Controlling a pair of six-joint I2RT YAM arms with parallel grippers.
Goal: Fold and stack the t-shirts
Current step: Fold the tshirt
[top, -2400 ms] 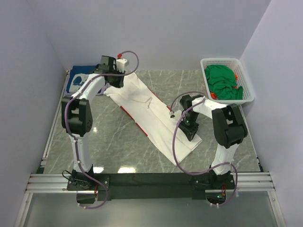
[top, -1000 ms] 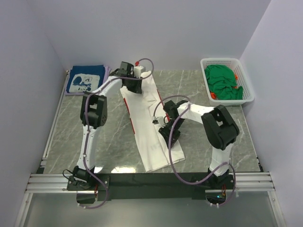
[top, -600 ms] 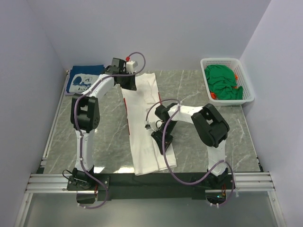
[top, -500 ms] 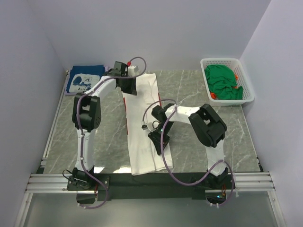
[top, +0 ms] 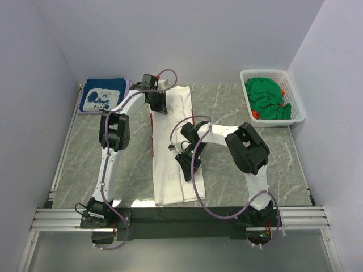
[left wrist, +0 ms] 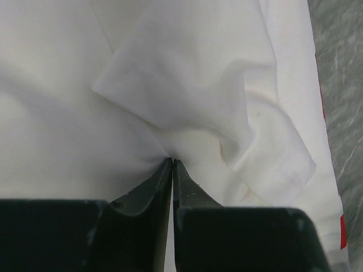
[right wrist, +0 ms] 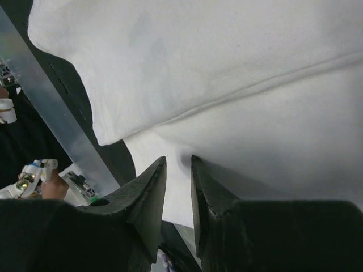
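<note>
The white t-shirt [top: 170, 184] lies as a long narrow strip from the back of the table to its near edge, with red print along its left side. At the far end my left gripper [top: 159, 105] is shut on a puckered bunch of the white cloth [left wrist: 187, 73], jaws together at the left gripper's tips [left wrist: 172, 161]. My right gripper [top: 184, 164] sits over the strip's lower half. Its jaws stand a little apart with the white cloth [right wrist: 227, 56] flat beneath the right gripper's tips [right wrist: 178, 161]. A folded navy t-shirt [top: 102, 97] lies at the back left. Green t-shirts [top: 266, 99] fill the basket.
The white lattice basket [top: 298, 107] stands at the back right by the wall. The strip's near end reaches the black rail [top: 181, 218] at the table's front, and that dark front edge [right wrist: 74, 96] shows in the right wrist view. Marbled grey table [top: 269, 174] surrounds the shirt.
Both arms swung the white t-shirt from a diagonal to a straight line toward the near edge. The right gripper shifted left and nearer, and the left jaws narrowed on the cloth.
</note>
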